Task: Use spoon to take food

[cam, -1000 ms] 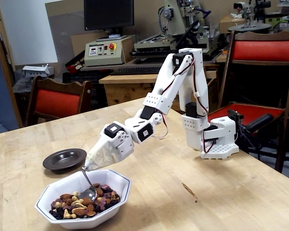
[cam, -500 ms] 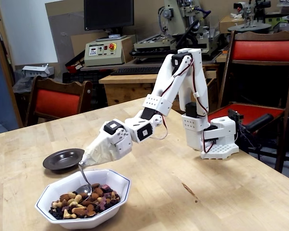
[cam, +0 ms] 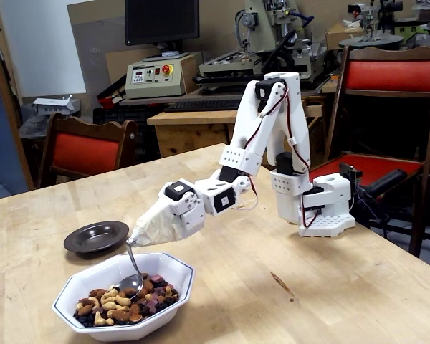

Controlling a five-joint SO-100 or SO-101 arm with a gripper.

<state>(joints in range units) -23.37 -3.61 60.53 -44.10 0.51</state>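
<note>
Tool [cam: 134,241] shifted right, spoon [cam: 132,281] still in food [cam: 122,301].

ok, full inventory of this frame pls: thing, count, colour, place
food: one heap, brown, pale and dark purple pieces, in the white bowl
white bowl: 1, white with dark rim line, front left of the table
spoon: 1, silver, bowl end down at the food, handle running up into the claw
dark plate: 1, dark brown, empty, behind the white bowl
table: 1, light wood, fills the foreground
chairs: 2 visible, wood with red cushions, behind the table left and right
workshop gear: monitor, control box and machines on the back bench
arm: 1, white, base at table right, reaching left
claw: 1, wrapped in pale covering, fingers hidden, over the bowl's far rim
</note>
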